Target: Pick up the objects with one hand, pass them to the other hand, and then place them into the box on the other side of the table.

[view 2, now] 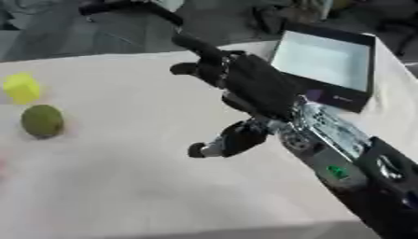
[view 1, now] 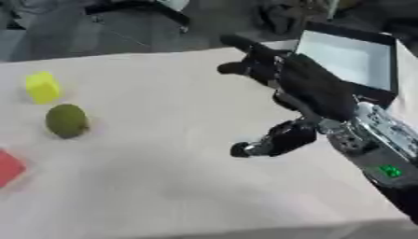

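— Right robot hand is up over the middle of the tabletop, fingers stretched out toward the far side, thumb hanging below, holding nothing. From the left eye, the things to move sit well apart from it along the left edge: a yellow block, a green round fruit just nearer, and a red thing cut off by the edge.

— And the box?

— Black-rimmed box with a pale floor, at the far right, right behind the hand. From the right eye it shows whole, tilted at the corner. No left hand in either view.

— How would they handle?

— My guess: the block looks light and stiff, easy to pinch across flat faces. The fruit is smooth and may roll, so fingers should wrap its middle.
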Controlling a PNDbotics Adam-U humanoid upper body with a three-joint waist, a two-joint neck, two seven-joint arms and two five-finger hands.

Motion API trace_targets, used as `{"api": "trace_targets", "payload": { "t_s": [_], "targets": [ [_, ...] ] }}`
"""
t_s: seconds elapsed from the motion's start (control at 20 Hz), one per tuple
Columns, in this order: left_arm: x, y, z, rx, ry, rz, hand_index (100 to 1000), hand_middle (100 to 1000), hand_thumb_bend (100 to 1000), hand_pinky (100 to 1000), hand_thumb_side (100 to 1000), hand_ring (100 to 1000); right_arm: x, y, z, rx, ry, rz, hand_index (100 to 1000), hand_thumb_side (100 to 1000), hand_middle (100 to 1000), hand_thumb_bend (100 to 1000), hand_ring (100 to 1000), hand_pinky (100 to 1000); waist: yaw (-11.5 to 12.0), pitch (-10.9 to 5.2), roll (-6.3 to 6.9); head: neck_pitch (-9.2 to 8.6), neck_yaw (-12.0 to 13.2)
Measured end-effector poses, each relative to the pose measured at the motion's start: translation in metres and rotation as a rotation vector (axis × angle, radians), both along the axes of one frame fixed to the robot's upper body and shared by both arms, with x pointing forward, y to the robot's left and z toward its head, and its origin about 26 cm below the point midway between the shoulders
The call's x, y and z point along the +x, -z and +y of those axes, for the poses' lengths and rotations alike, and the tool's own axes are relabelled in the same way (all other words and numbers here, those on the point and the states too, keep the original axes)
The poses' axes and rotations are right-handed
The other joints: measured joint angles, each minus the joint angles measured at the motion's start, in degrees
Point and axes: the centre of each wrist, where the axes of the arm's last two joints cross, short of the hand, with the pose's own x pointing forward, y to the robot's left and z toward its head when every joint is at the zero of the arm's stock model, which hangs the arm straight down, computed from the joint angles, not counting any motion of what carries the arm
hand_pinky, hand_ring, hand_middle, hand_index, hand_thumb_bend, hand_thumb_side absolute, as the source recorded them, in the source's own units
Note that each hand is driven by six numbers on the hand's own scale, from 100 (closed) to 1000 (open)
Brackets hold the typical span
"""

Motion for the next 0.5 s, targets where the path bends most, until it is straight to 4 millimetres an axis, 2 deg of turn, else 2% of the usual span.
{"api": "trace_targets", "payload": {
  "t_s": [0.15,0.3,0.4,0.5],
  "targets": [
    [0.009,0.007,-0.004,0.246,-0.018,0.038,899,786,557,725,839,725,0.0,0.002,-0.001,-0.001,0.001,0.009,869,346,1000,762,702,583,-0.14,-0.13,-0.07,0.0,-0.08],
    [0.018,0.039,-0.016,0.472,0.032,0.088,897,782,585,723,854,722,0.0,0.002,-0.001,-0.001,0.001,0.013,869,345,1000,763,701,583,-0.32,-0.19,-0.13,0.0,-0.14],
    [0.02,0.06,-0.02,0.545,0.049,0.104,894,777,585,720,829,718,0.0,0.002,-0.001,-0.002,0.001,0.015,868,341,1000,765,700,580,-0.41,-0.2,-0.22,0.0,-0.14],
    [0.023,0.07,-0.021,0.581,0.039,0.083,890,772,553,716,780,712,0.0,0.002,-0.001,-0.002,0.0,0.016,868,341,1000,765,700,581,-0.45,-0.27,-0.23,0.0,-0.14]
  ]
}}
